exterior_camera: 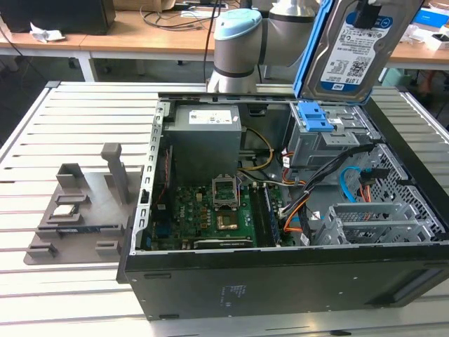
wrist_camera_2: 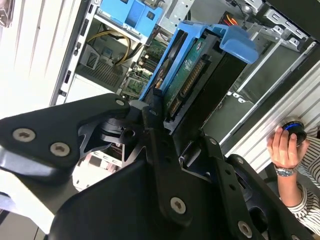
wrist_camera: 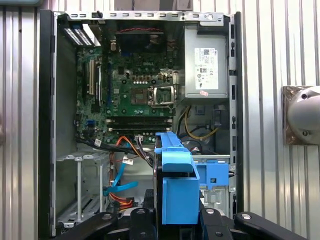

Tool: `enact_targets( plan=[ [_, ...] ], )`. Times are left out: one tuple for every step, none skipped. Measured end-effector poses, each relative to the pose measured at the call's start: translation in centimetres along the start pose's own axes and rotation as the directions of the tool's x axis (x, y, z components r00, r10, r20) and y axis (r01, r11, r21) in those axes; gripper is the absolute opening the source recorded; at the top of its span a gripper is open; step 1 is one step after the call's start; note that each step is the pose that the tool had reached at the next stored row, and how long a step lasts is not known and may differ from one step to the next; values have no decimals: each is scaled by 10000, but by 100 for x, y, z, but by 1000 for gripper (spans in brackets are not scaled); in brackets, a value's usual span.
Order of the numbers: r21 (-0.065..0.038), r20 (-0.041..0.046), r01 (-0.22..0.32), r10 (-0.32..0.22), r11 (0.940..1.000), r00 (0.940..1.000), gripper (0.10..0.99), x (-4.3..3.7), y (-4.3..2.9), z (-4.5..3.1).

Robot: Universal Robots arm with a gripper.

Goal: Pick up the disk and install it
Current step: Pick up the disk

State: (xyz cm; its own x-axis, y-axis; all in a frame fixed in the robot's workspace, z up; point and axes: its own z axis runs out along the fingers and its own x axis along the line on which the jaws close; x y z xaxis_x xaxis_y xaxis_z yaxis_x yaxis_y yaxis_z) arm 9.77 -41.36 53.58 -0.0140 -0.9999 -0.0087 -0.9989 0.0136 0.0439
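The disk (exterior_camera: 349,53), a silver hard drive with a white-and-blue label in a bright blue bracket, hangs tilted above the back right corner of the open computer case (exterior_camera: 280,281). My gripper (exterior_camera: 367,12) is shut on its upper end. In the second wrist view the black fingers (wrist_camera_2: 156,107) clamp the disk (wrist_camera_2: 192,75) from both sides, its connector edge facing the camera. In the first wrist view the disk (wrist_camera: 175,185) appears edge-on between the gripper's (wrist_camera: 175,216) fingers, over the grey drive cage with its blue latch (wrist_camera: 216,175).
Inside the case lie the motherboard (exterior_camera: 217,210), the power supply (exterior_camera: 207,137), loose cables (exterior_camera: 351,186) and a second metal cage (exterior_camera: 382,221). A grey fixture (exterior_camera: 84,207) sits on the slatted table at the exterior view's left. A person's hand (wrist_camera_2: 285,147) rests on a knob.
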Motion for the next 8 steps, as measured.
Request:
enact_targets(
  plan=[
    [0, -1, 1, -1, 10000, 10000, 365, 14, 0, 1],
    [1, -1, 0, 0, 10000, 10000, 365, 21, -1, 1],
    [0, -1, 0, 0, 10000, 10000, 365, 32, -1, 2],
    [1, -1, 0, 0, 10000, 10000, 365, 48, -1, 3],
    [0, -3, 0, 0, 10000, 10000, 365, 67, -1, 5],
    [0, -2, 0, 0, 10000, 10000, 365, 77, -1, 6],
    [0, -2, 0, 0, 10000, 10000, 365, 85, -2, 7],
    [0, -2, 0, 0, 10000, 10000, 365, 97, -2, 9]
  ],
)
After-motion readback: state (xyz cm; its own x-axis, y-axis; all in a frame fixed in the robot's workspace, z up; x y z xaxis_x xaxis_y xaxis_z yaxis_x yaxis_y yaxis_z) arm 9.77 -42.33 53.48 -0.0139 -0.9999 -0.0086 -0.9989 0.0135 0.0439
